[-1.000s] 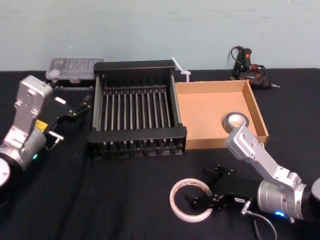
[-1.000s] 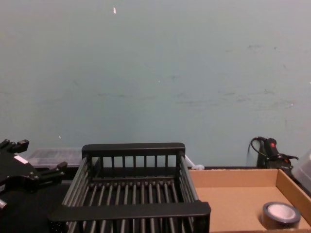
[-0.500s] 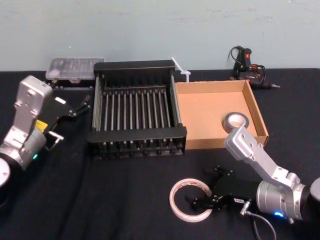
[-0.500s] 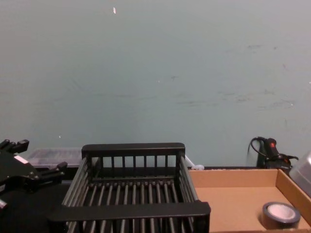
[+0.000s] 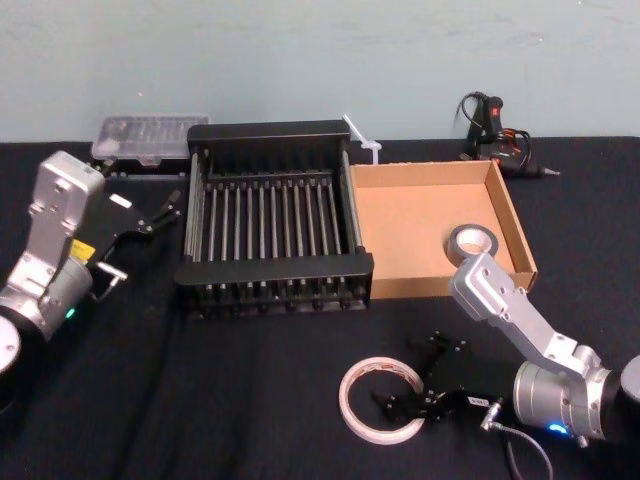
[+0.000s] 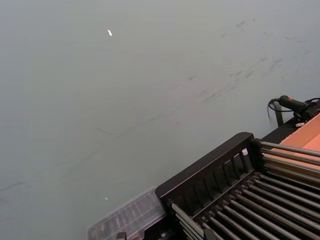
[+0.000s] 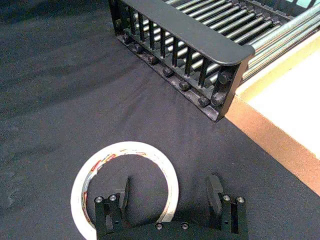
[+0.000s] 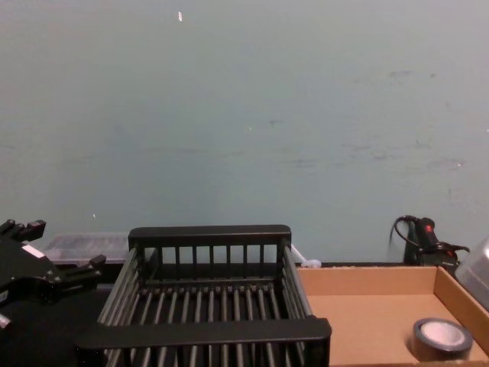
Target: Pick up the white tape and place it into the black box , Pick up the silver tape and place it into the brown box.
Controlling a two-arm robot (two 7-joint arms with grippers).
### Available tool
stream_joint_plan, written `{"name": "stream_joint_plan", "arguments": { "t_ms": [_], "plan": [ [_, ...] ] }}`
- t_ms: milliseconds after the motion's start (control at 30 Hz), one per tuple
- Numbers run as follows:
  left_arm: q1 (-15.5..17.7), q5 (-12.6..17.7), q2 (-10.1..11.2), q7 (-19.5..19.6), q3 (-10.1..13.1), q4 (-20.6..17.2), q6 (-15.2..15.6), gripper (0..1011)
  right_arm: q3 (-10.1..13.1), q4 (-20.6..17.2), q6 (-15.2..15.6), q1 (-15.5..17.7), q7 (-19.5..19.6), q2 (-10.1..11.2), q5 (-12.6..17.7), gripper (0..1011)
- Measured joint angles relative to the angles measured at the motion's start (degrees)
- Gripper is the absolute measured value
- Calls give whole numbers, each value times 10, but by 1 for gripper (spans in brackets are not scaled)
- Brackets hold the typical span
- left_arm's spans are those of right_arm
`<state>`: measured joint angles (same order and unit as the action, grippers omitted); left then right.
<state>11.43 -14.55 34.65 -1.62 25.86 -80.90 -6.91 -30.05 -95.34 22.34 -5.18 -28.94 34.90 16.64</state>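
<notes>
**Right gripper astride the white tape, silver tape already in the brown box**

Head view: white tape (image 5: pixel 348 408) flat on the black tablecloth (image 5: pixel 220 380), in front of the black box (image 5: pixel 275 268) and apart from it. Low over the roll's right side, the right gripper (image 5: pixel 405 378), fingers spread wide, gripping nothing. Silver tape (image 5: pixel 456 243) flat inside the brown box (image 5: pixel 410 225), near its right wall. Black box and brown box side by side and touching, the black one on the left. Off to the left of the black box, the left gripper (image 5: pixel 160 212), fingers parted, holding nothing. Behind, a clear plastic case (image 5: pixel 150 138) by the wall (image 5: pixel 320 50) and a black tool (image 5: pixel 487 125) past the brown box.

Left wrist view: back rim of the black box (image 6: pixel 210 170), plastic case (image 6: pixel 127 217) beside it, a sliver of the brown box (image 6: pixel 306 142), black tool (image 6: pixel 295 104) beyond.

Right wrist view: one finger (image 7: pixel 121 192) down in the hole of the white tape (image 7: pixel 150 152), the other outside the ring. Between them, the roll's wall, with a gap on either side. Farther off, a corner of the black box (image 7: pixel 200 40) with the brown box wall (image 7: pixel 272 145) right against it.

Chest view: left gripper (image 8: pixel 61 248) at lower left, just beside the black box (image 8: pixel 206 332). Silver tape (image 8: pixel 442 336) on the floor of the brown box (image 8: pixel 367 325), pale centre facing up.
</notes>
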Motion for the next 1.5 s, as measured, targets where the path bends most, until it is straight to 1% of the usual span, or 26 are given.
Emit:
{"name": "stream_joint_plan", "arguments": {
  "t_ms": [500, 933, 1500],
  "plan": [
    [0, 0, 0, 0, 0, 0, 0, 1002, 0, -1, 0, 0, 0, 0, 0, 1002],
    [0, 0, 0, 0, 0, 0, 0, 1001, 1, -6, -14, 4, 0, 2, -6, 1003],
    [0, 0, 0, 0, 0, 0, 0, 1001, 0, -4, -14, 3, -5, 2, -6, 1003]
  ]
}}
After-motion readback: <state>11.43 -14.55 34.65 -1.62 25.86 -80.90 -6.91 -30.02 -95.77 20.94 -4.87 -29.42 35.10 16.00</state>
